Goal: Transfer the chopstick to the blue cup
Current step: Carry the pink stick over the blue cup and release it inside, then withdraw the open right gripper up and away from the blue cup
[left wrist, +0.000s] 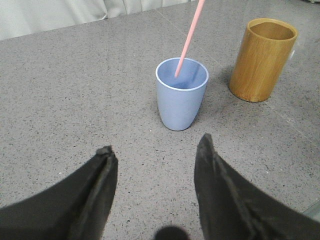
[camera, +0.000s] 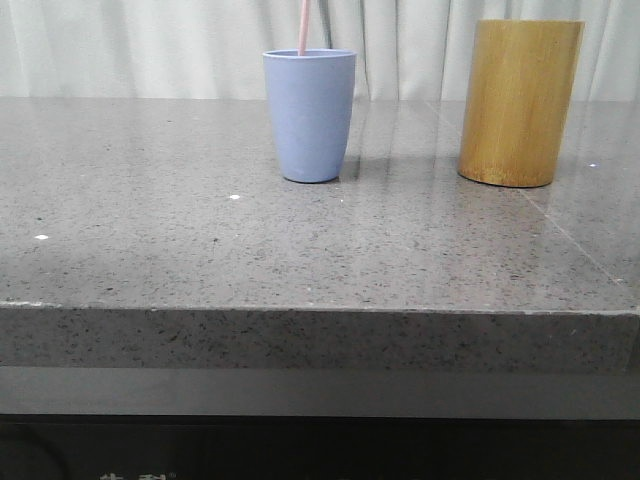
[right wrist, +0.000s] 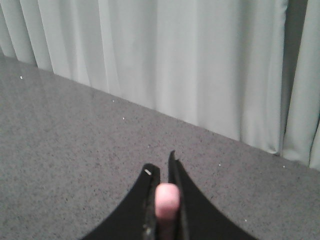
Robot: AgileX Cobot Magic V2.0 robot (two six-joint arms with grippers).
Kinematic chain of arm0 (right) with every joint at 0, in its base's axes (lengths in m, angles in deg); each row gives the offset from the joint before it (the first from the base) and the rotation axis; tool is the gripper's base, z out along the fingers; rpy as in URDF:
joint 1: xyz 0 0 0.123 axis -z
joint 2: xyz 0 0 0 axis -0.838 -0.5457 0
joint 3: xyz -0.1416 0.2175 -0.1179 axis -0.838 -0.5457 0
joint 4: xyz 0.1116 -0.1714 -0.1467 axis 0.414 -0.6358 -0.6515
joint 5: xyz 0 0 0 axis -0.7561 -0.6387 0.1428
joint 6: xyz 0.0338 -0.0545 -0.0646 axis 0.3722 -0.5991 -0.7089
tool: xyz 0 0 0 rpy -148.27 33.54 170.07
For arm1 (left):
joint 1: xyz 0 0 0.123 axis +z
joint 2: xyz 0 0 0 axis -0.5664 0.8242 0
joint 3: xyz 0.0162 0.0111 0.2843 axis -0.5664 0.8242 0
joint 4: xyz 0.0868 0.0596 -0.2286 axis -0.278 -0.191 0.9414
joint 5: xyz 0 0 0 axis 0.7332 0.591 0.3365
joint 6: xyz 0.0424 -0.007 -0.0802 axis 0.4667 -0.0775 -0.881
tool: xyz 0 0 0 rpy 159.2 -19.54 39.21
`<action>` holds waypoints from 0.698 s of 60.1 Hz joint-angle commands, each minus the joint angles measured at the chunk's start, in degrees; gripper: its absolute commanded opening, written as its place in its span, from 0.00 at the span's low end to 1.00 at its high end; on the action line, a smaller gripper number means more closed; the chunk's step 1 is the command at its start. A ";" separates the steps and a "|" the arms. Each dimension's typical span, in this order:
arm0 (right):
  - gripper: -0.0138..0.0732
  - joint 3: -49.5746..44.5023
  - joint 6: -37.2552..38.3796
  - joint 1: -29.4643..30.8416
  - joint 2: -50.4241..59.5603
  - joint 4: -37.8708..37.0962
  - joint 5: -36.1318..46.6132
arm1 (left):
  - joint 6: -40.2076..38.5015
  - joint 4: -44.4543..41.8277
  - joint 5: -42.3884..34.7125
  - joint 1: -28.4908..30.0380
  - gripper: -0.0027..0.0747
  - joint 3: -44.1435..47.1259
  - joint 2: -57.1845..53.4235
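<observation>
The blue cup (camera: 309, 115) stands upright on the grey stone table, left of the middle. One pale pink chopstick (camera: 303, 27) rises out of it and runs off the top of the front view. In the left wrist view the chopstick (left wrist: 189, 37) leans with its lower end inside the cup (left wrist: 181, 100). My left gripper (left wrist: 155, 145) is open and holds nothing, a short way from the cup. My right gripper (right wrist: 161, 165) is shut on the chopstick's blunt pink end (right wrist: 167, 200). Neither gripper shows in the front view.
A taller yellow-brown bamboo cylinder (camera: 518, 100) stands to the right of the cup, open-topped (left wrist: 262, 60). A pale curtain (right wrist: 190, 65) hangs behind the table. The table's front edge (camera: 320, 310) runs across the front view.
</observation>
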 commanded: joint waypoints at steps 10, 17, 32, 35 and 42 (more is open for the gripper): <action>0.10 2.07 -0.22 -0.03 -1.46 -4.15 3.67 | -0.53 0.33 -3.86 0.06 0.49 -1.60 -0.49; 0.23 2.07 -0.22 -0.03 -1.73 -4.15 2.54 | -0.53 0.33 -3.86 0.06 0.49 -1.60 -0.49; 0.54 2.07 -0.22 -0.03 -1.59 -4.15 1.77 | -0.53 0.33 -3.86 0.06 0.49 -1.60 -0.49; 0.54 2.07 -0.22 -0.03 -1.43 -4.15 1.25 | -0.53 0.33 -3.86 0.06 0.49 -1.60 -0.49; 0.54 2.07 -0.22 -0.03 -0.92 -4.10 -0.44 | -0.53 0.33 -3.86 0.06 0.49 -1.60 -0.49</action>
